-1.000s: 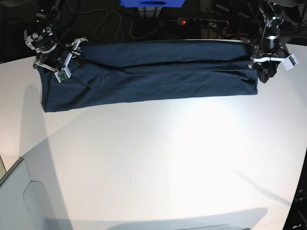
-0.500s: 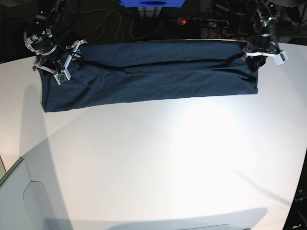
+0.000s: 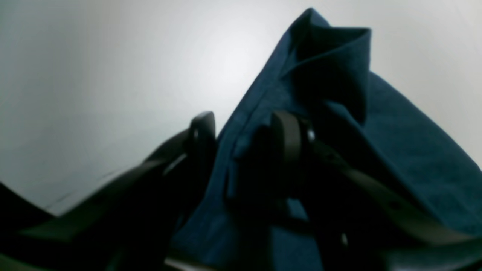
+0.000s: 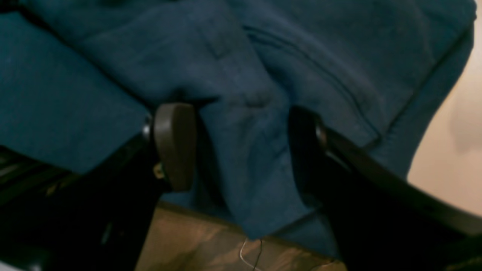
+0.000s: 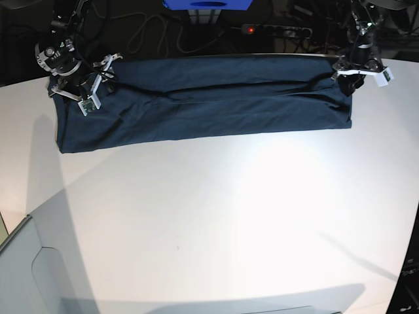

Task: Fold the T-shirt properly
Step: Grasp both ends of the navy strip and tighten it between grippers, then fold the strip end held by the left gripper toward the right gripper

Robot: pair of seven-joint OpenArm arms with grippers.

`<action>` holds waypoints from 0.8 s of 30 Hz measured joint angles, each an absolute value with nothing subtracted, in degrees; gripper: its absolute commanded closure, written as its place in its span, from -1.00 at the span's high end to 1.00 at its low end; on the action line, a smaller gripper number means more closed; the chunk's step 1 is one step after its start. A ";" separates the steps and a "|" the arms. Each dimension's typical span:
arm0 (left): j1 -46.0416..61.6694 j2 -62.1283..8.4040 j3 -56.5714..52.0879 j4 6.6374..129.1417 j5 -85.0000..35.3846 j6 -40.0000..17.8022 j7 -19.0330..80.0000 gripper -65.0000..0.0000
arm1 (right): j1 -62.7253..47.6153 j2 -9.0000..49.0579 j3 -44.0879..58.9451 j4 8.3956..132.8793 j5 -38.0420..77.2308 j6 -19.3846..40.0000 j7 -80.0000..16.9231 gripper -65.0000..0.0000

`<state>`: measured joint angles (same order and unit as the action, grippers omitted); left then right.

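Note:
The dark navy T-shirt (image 5: 203, 98) lies folded into a long strip across the far part of the white table (image 5: 229, 216). My left gripper (image 5: 348, 80) stands open over the strip's far right corner. In the left wrist view (image 3: 244, 124), a raised fold of cloth (image 3: 331, 75) fills the gap between its fingers. My right gripper (image 5: 88, 91) stands open on the strip's far left end. Seen from the right wrist (image 4: 239, 124), its fingers rest on the cloth either side of a ridge (image 4: 248, 150), and the shirt's edge hangs toward the palm.
Behind the table's far edge lie a power strip with a red light (image 5: 275, 29), looped cables (image 5: 150, 33) and a blue object (image 5: 206, 4). A grey panel (image 5: 26, 275) sits at the front left corner. The table's right edge runs near my left arm.
My left gripper has moved from just beyond the shirt's right end inward onto its far corner. My right gripper has shifted slightly to the right. The shirt has kept its shape.

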<state>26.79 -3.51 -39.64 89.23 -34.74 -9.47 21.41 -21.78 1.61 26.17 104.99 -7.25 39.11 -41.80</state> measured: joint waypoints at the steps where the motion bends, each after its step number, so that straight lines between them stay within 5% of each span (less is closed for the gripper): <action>1: 26.79 -3.51 -39.64 89.23 -34.74 -9.47 21.41 -0.28 | -21.76 1.61 26.17 104.99 -7.25 39.11 -41.74 0.12; 6: 26.81 -3.49 -39.57 89.23 -34.74 -9.47 21.41 -0.34 | -21.78 1.61 26.17 104.99 -7.25 39.11 -41.76 0.12; 12: 26.68 -4.01 -37.43 86.21 -35.83 -10.15 19.05 -1.00 | -21.78 1.63 26.17 104.99 -7.25 39.11 -41.78 0.12; 24: 28.12 -2.48 -35.62 97.12 -34.63 -9.50 22.48 -1.00 | -21.76 1.61 26.17 104.99 -7.25 39.11 -41.80 0.12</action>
<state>28.12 -2.48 -35.62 97.12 -34.63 -9.50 22.48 -21.76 1.61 26.17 104.99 -7.25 39.11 -41.80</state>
